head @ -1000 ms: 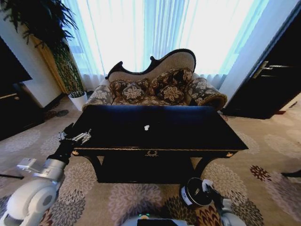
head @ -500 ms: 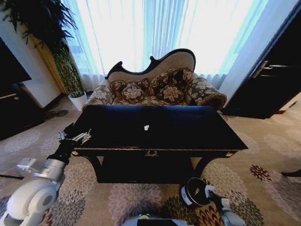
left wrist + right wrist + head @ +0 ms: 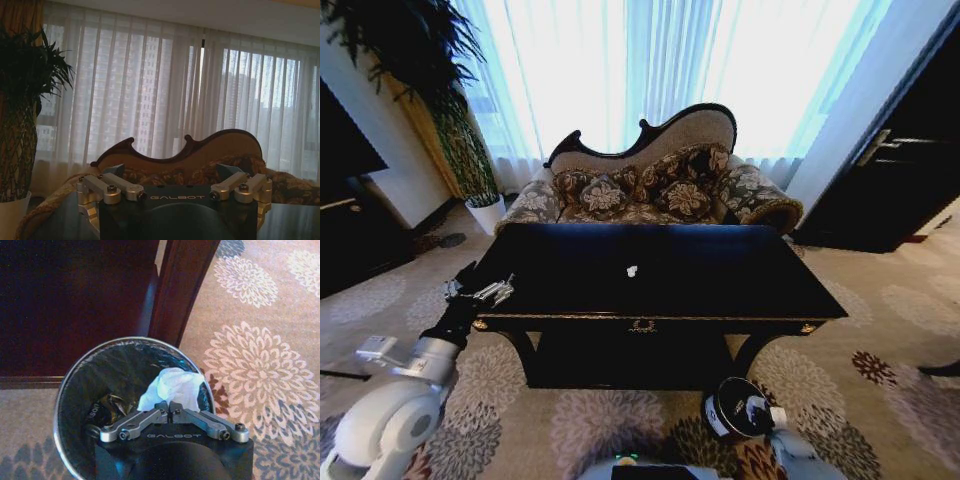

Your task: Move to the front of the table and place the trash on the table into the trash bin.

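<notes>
My right hand [image 3: 170, 409] is down low over the bin [image 3: 67, 390], which stands on the carpet just in front of the tabletop's right leg. Fingers are pinched fully together w/ a white tissue wad [image 3: 172, 386] caught at the tips. The wad hangs inside the rim, above the black liner, so it's over the opening but not let go yet. Something dark and crumpled already lies in the bottom of the bin, prob. a wrapper, can't tell for sure.

From the head view the bin [image 3: 730, 408] sits by my right hand [image 3: 758, 410], near the front right of the tabletop [image 3: 720, 285].

My left hand [image 3: 480, 294] is parked at the tabletop's left front corner, up well above the top. Wrist view shows its fingers [image 3: 107, 186] spread wide apart, nothing between them.

What's left up top: one tiny white scrap [image 3: 632, 271], about the middle of the tabletop, well apart from both hands. I can't make out any other bits on that dark glossy surface.

So my read: driving up is done, I'm at the front. This tissue is at the drop stage. After that at least the small scrap needs fetching, i.e. I'd say the job is well past halfway but not finished.
</notes>
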